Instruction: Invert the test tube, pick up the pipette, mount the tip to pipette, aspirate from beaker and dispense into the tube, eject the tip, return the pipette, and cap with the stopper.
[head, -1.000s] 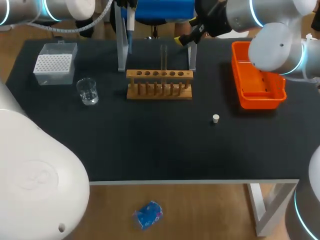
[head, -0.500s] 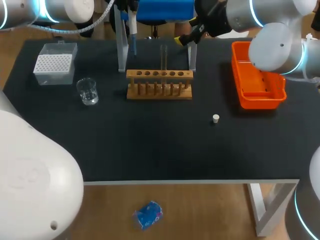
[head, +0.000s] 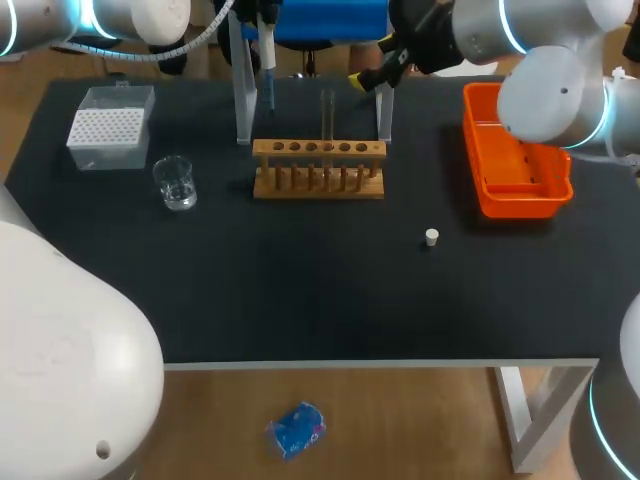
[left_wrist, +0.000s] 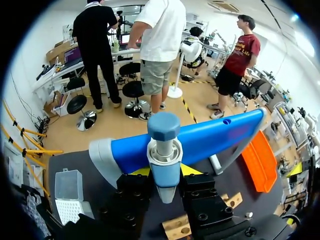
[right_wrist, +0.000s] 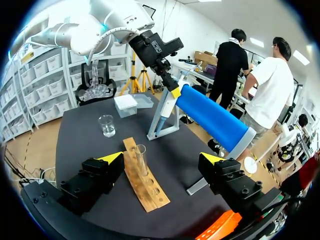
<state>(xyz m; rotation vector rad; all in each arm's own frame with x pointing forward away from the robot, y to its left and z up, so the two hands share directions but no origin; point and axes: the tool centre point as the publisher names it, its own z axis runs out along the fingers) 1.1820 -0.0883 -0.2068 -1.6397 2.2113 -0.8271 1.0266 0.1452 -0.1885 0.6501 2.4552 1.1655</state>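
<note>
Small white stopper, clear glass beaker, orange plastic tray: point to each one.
Small white stopper (head: 431, 237): head view, its top.
Clear glass beaker (head: 176, 184): head view, its glass wall.
Orange plastic tray (head: 522, 200): head view, its near wall.

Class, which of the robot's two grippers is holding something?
The left gripper: its jaws are shut on the blue pipette. The right gripper has its jaws wide apart, gripping nothing.

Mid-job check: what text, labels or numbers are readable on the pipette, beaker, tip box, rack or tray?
No readable text anywhere.
On the beaker: any scale marks are too small to tell.
On the pipette, tip box, rack, orange tray: no print shows.
</note>
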